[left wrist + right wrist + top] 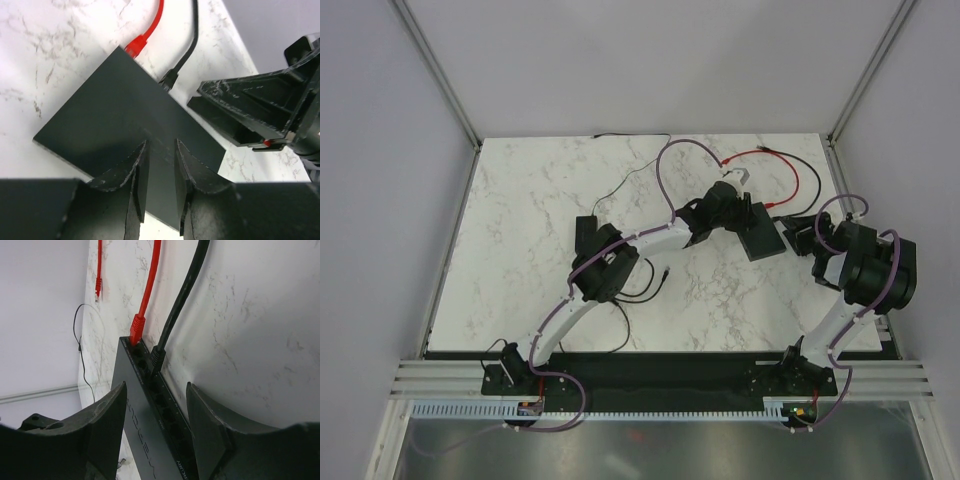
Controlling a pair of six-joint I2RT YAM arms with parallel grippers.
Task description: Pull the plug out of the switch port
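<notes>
Left gripper [161, 145] poised over one flat black box [110, 115]; right gripper [157, 386] spread at its port edge.
Left fingers [132, 170] stand a narrow gap apart above the box's near corner and clasp nothing; whether they press on the lid I cannot tell. Right fingers [105, 420] gape wide and empty, with the port edge running up between them. The box is matte, thin and rectangular. It lies flat on the marble table [550, 200], at about 3 o'clock from the table's middle, and has one row of ports [165, 410] along one edge. Two plugs sit in that row towards its 12 o'clock end in the right wrist view: one red plug [136, 330] and one black plug [157, 359]. Each trails one cable toward 12 o'clock, a red cable [152, 275] and a black cable [187, 285]. One loose red plug end [98, 287] lies at 11 o'clock, well apart.
</notes>
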